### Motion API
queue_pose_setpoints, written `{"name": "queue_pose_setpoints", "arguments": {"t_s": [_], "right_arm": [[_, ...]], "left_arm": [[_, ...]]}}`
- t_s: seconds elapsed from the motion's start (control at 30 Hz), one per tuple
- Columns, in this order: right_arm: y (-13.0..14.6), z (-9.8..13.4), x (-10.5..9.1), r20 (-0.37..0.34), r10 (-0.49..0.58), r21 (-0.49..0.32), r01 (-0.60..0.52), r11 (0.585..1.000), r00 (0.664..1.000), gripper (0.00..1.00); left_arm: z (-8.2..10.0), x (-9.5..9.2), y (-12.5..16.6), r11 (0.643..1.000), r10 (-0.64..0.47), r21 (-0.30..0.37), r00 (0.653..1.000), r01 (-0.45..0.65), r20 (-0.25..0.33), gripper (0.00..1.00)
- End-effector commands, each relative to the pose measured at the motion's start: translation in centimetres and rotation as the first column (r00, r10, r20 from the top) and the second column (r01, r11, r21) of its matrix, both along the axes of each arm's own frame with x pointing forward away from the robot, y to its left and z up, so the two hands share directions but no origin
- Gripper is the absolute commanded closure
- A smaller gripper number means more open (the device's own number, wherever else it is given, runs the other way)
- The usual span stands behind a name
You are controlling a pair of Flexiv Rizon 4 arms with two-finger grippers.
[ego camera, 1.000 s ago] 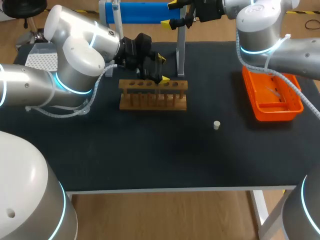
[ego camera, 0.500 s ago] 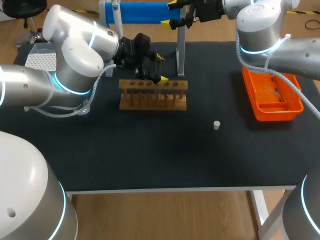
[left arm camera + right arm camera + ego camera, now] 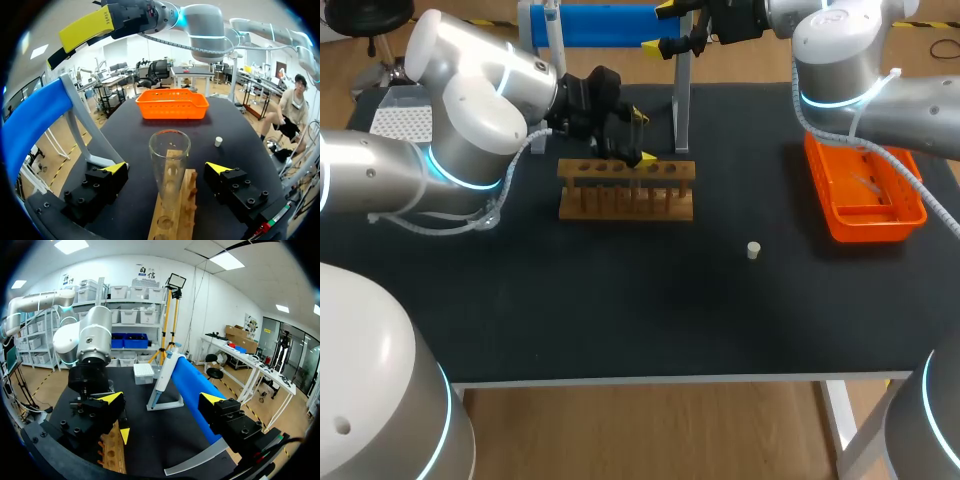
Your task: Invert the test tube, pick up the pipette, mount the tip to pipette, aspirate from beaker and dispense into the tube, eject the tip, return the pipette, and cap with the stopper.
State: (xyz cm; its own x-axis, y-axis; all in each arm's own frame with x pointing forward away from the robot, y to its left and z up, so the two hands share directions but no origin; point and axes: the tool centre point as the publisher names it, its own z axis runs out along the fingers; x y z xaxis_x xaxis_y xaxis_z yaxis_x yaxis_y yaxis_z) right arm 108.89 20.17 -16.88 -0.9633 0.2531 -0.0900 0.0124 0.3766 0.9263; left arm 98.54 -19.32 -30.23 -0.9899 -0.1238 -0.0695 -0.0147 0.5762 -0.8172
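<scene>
A clear test tube [image 3: 169, 165] stands mouth up in the wooden rack [image 3: 626, 189] [image 3: 174, 215]. My left gripper [image 3: 643, 137] [image 3: 167, 168] is open, with one finger on each side of the tube and neither touching it. My right gripper [image 3: 660, 27] [image 3: 162, 399] is open and empty at the table's back, beside the blue pipette [image 3: 590, 25] [image 3: 192, 390] that hangs on its stand [image 3: 682, 100]. A small white stopper [image 3: 753, 250] [image 3: 218, 141] lies on the black table [image 3: 620, 310].
An orange basket [image 3: 865, 190] [image 3: 172, 104] stands at the right of the table. A white tip box [image 3: 405, 118] [image 3: 144, 373] sits at the back left, partly behind my left arm.
My left gripper has edged slightly to the left at the rack. The right arm has not moved.
</scene>
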Motion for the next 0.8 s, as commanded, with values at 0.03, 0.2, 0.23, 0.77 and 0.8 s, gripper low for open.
{"name": "queue_pose_setpoints", "arguments": {"t_s": [0.03,0.2,0.23,0.77,0.8], "right_arm": [[-0.1,0.1,0.1,-0.003,0.004,-0.004,-0.004,1.000,1.000,0.00],[-0.1,0.1,0.1,-0.003,0.004,-0.004,-0.004,1.000,1.000,0.00],[-0.1,0.1,0.1,-0.003,0.004,-0.004,-0.004,1.000,1.000,0.00],[-11.6,-1.2,-11.5,-0.043,0.000,-0.026,-0.001,1.000,0.999,0.00],[-12.3,-1.4,-12.5,-0.050,-0.004,-0.022,0.003,1.000,0.999,0.00]], "left_arm": [[0.0,0.0,0.0,1.000,0.000,0.002,1.000,0.000,-0.001,0.00],[0.0,0.0,0.0,1.000,0.000,0.002,1.000,0.000,-0.001,0.00],[0.0,0.0,0.0,1.000,0.000,0.002,1.000,0.000,-0.001,0.00],[0.0,0.0,0.0,1.000,0.000,0.002,1.000,0.000,-0.001,0.00],[0.0,0.0,0.0,1.000,0.000,0.002,1.000,0.000,-0.001,0.00]]}}
